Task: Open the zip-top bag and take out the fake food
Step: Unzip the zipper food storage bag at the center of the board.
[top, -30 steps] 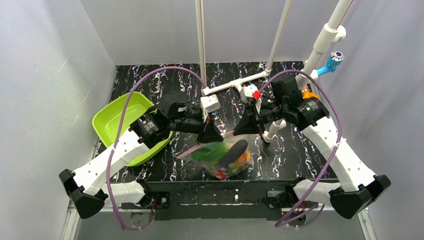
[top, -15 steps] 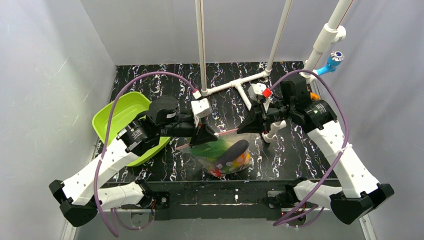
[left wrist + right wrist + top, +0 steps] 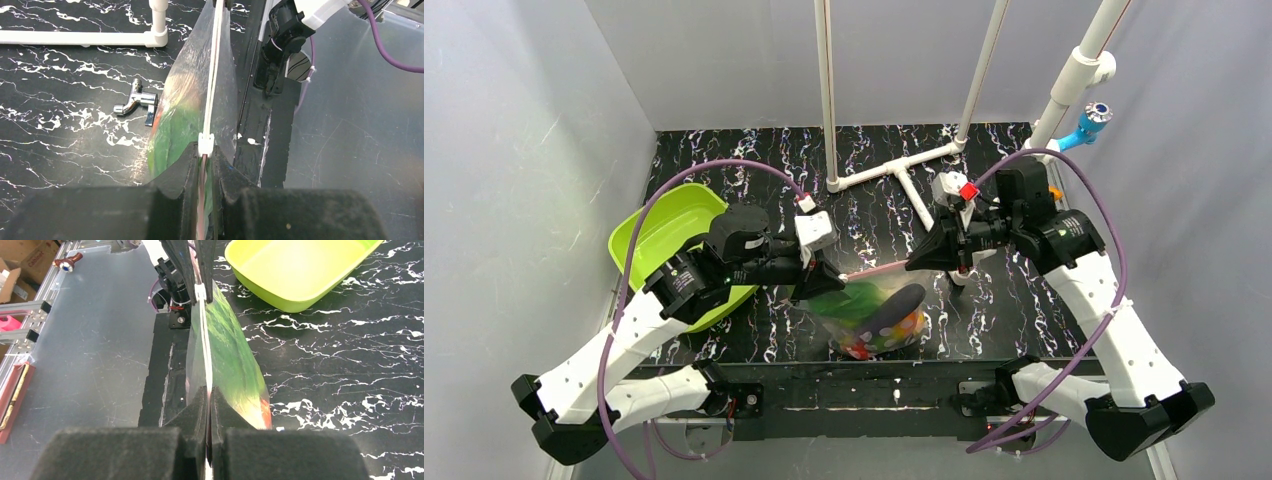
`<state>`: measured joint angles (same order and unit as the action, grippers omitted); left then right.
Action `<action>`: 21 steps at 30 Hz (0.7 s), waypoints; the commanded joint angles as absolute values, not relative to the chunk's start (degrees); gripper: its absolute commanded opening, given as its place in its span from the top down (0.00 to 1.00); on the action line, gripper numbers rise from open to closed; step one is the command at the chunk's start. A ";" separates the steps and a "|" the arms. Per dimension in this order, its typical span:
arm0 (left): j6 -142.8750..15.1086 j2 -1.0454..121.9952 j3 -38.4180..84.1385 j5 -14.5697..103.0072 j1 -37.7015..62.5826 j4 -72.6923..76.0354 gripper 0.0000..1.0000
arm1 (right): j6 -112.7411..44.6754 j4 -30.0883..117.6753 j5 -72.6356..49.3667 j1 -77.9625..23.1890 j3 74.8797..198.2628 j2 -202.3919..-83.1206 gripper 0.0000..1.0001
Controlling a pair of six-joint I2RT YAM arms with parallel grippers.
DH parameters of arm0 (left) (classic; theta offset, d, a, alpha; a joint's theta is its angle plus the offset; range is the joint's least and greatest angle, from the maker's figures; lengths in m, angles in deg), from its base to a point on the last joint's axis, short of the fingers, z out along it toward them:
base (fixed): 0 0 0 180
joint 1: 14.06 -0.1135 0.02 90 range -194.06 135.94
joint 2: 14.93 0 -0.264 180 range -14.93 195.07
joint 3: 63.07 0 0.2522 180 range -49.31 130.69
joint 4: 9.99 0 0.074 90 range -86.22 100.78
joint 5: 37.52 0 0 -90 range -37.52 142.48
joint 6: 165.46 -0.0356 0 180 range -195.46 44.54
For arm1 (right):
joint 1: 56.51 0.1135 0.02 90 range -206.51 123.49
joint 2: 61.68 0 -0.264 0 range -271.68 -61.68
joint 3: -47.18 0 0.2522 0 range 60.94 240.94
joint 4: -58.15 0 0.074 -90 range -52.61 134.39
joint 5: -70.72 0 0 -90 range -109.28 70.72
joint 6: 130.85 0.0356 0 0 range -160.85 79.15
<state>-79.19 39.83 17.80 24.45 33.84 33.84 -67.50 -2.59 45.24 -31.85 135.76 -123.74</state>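
Observation:
The zip-top bag (image 3: 876,312) hangs between both grippers above the table's near edge, its pinkish zip strip (image 3: 879,269) pulled taut. Inside I see fake food: green leaves (image 3: 849,300), a dark purple eggplant (image 3: 900,302) and red and yellow pieces. My left gripper (image 3: 829,279) is shut on the strip's left end, right behind the white slider (image 3: 205,142). My right gripper (image 3: 921,260) is shut on the strip's right end (image 3: 207,390). The bag's clear wall shows green in both wrist views (image 3: 175,130) (image 3: 230,355).
A lime-green tray (image 3: 659,245) sits at the left, also in the right wrist view (image 3: 295,270). A small metal fitting (image 3: 136,101) lies on the table beside the bag. White pipe frame (image 3: 894,170) stands behind. The table's front edge is just below the bag.
Both arms have spread apart, the left gripper sliding left along the strip and the right gripper moving right. The strip is now stretched longer and the bag has shifted slightly.

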 commanded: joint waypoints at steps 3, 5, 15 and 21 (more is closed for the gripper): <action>-82.35 37.15 17.85 24.15 33.31 38.32 1.00 | -68.75 -1.76 45.90 -35.71 133.75 -120.87 0.99; -82.83 37.68 18.05 23.29 33.32 38.28 1.00 | -68.71 -0.98 46.36 -36.55 132.65 -119.95 0.99; -80.53 41.09 18.43 19.65 33.36 35.96 1.00 | -67.20 3.98 47.18 -38.04 126.95 -113.58 0.99; -77.37 37.91 15.48 18.70 33.31 32.56 1.00 | -65.68 6.10 48.20 -39.60 125.19 -110.52 0.99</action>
<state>-79.80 41.45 17.37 20.03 33.80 32.53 -67.09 2.63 47.20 -37.90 126.32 -113.31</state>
